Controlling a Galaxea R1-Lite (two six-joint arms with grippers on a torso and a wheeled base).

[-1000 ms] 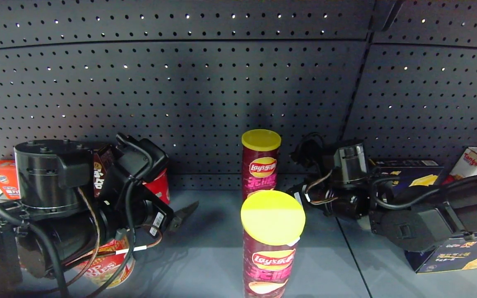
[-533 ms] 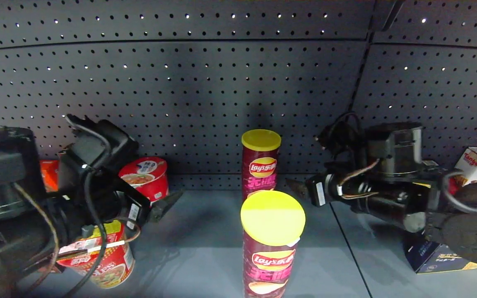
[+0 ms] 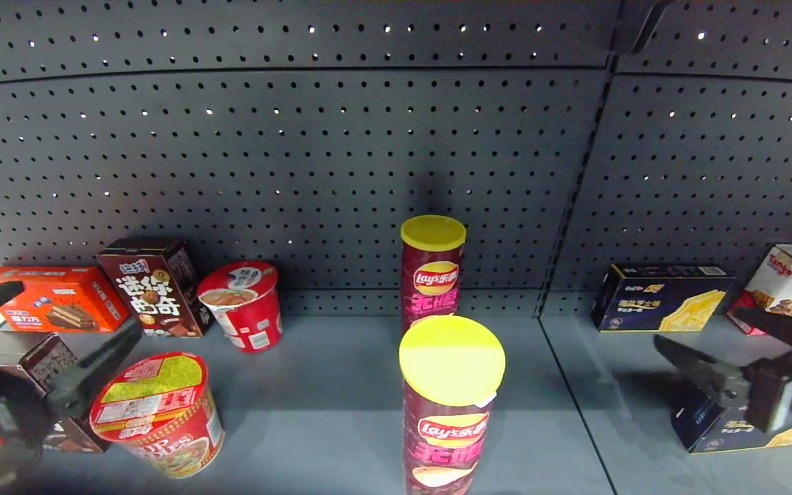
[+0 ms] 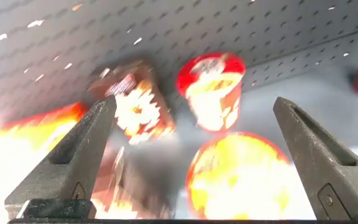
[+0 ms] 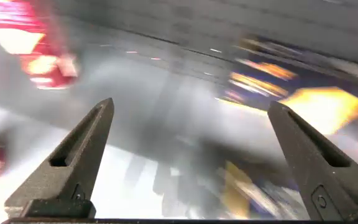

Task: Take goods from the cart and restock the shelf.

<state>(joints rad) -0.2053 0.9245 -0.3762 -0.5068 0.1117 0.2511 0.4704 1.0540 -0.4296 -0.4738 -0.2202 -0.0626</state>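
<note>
Left gripper: fingers spread wide with nothing between them; it hangs at the left front of the shelf.
Right gripper: also wide apart and empty, low at the right front of the shelf.
Under the left gripper: the front noodle cup stands upright just beside the lower finger, with a dark box to its left.
Behind the left gripper: an orange box, a brown box and the rear noodle cup stand in a row along the back.
Under the right gripper: a navy box lies at the front edge, partly hidden by the fingers.
Behind the right gripper: a second navy box and a white-and-red box sit near the back.
Middle of the shelf: the near chip can stands upright at the front; the rear chip can stands straight behind it. Both are well apart from either gripper.
Backdrop: a dark pegboard panel.
</note>
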